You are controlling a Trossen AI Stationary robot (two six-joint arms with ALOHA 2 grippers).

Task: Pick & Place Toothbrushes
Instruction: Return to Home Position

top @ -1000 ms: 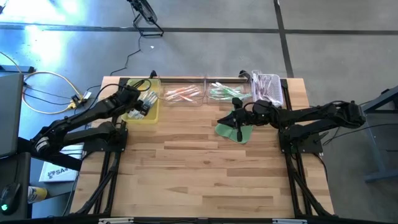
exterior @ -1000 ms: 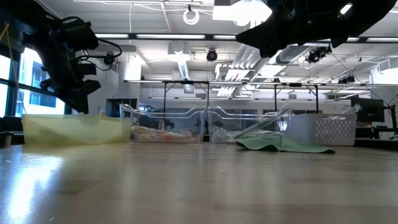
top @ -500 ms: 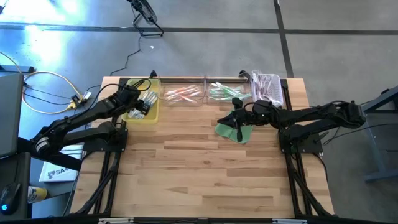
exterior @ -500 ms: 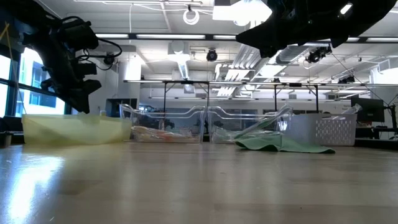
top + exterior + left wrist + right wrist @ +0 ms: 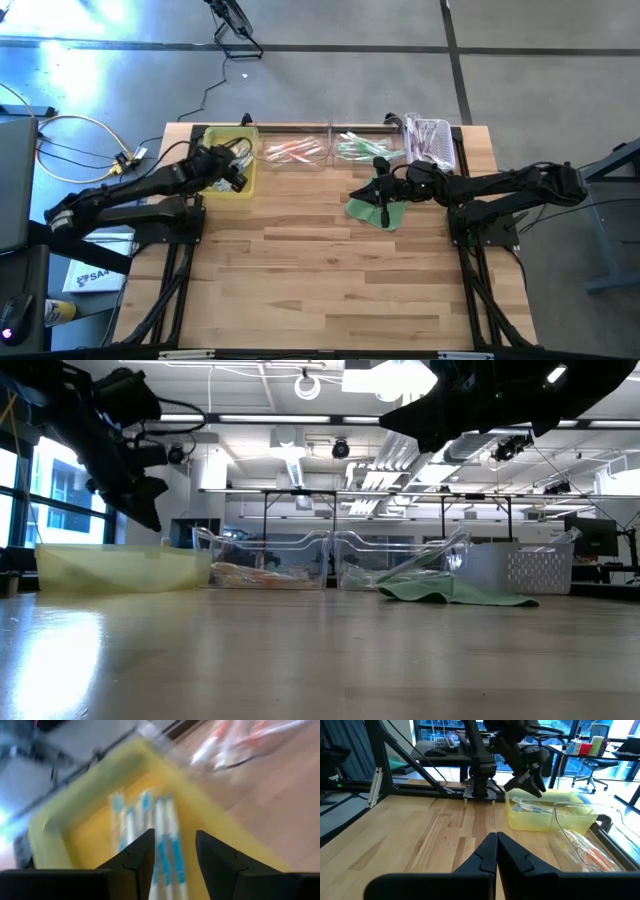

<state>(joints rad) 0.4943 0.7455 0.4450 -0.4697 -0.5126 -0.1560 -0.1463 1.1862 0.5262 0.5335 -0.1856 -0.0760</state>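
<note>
Blue-and-white wrapped toothbrushes lie flat in the yellow bin, which the left wrist view shows from above. My left gripper hangs open and empty just above them, over the bin's right side, clear of its rim in the low view. Orange toothbrushes and green ones lie in two clear bins; purple ones fill the white basket. My right gripper is shut and empty, held high over the green cloth.
The bins and the basket stand in a row along the table's far edge. The green cloth lies flat in front of the clear bin with the green toothbrushes. Bare wooden table stretches across the near half.
My left gripper has risen a little above the yellow bin and shifted slightly toward the table's right. The right arm has kept still.
</note>
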